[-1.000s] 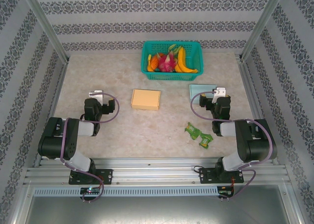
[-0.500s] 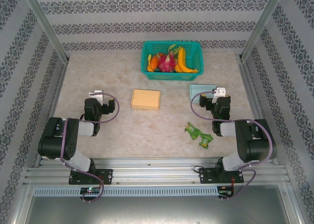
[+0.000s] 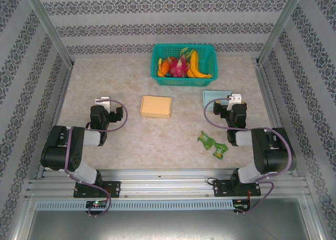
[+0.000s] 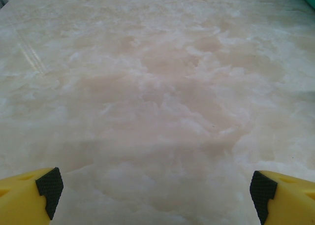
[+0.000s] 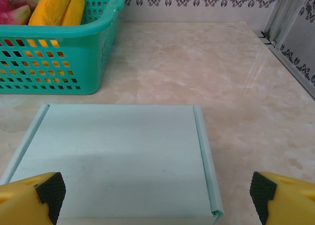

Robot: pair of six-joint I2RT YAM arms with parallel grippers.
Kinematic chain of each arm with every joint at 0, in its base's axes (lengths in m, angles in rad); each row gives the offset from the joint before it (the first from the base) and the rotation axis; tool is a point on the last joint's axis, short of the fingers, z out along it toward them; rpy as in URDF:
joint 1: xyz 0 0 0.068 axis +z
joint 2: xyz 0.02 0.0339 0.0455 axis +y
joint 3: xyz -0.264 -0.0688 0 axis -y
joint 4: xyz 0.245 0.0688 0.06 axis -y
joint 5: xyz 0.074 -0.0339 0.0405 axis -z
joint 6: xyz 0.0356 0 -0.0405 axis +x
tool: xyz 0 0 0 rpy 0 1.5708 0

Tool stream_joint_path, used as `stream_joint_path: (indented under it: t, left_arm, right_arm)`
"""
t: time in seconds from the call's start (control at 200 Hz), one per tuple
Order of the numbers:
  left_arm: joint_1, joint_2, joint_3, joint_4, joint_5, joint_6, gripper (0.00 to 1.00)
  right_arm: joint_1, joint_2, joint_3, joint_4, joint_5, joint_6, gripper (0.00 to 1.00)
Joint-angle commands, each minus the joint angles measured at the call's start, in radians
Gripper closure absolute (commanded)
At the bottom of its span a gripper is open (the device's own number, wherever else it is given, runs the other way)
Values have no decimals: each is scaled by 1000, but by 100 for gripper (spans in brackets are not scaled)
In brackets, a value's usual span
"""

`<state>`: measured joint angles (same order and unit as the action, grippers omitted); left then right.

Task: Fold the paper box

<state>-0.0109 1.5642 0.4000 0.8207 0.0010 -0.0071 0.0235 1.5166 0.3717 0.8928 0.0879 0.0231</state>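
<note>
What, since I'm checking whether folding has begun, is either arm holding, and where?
Nothing: left gripper and right gripper both have open, empty jaws.

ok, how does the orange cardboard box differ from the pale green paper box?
The orange cardboard box lies alone mid-table; the pale green paper box sits right before the open right gripper. The orange one looks thicker, the green one flatter. Both are rectangular, lying flat, untouched.
</note>
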Motion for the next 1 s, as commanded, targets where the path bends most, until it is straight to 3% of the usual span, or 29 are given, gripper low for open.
stream_joint_path:
  t: [0.0,0.994]
  left_arm:
    - [13,-4,21,-9,20,1,0]
    - [15,0,27,-17,24,0,0]
  right_arm:
    - [0,-7,7,11,-11,14,2]
    - [0,-8,7,11,-10,13,2]
